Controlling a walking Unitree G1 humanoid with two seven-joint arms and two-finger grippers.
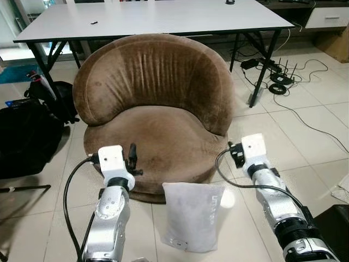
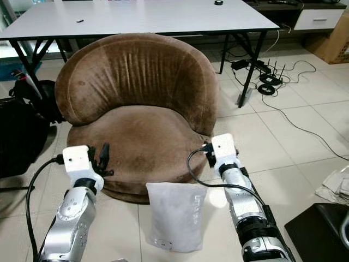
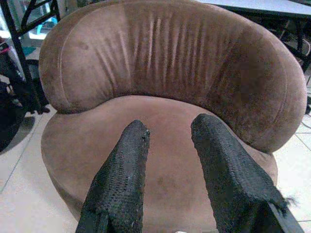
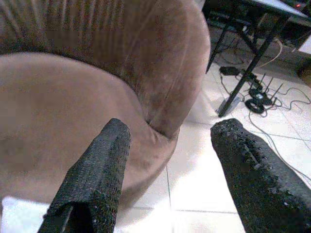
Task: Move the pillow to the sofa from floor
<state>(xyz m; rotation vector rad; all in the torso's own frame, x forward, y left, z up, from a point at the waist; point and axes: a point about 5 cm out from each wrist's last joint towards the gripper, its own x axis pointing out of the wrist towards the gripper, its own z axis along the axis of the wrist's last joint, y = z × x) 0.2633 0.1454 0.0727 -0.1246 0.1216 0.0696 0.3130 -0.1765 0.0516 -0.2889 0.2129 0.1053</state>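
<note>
the task has barely started as far as i can judge: the pillow is on the tiled floor, a pale flat cushion leaning against the front edge of the sofa, which is a round brown velvet tub chair with nothing on its seat. my left gripper is raised at the left front edge of the sofa, its two black fingers spread apart with only the seat cushion showing between them, so it grasps nothing. my right gripper hangs at the right front edge of the sofa, above the floor tiles, fingers likewise wide apart and empty; a corner of the pillow's white cover peeks in at the lower edge of that wrist view. the pillow lies between my two arms, lower than both grippers and touching neither. what is left, i think, is everything that counts: bring the grippers down to the pillow, close on it, lift it over the sofa's front edge and set it on the seat. behind the sofa stands a white table, with cables on the floor by its right legs and a black bag at the sofa's left, all well apart from the pillow.
</note>
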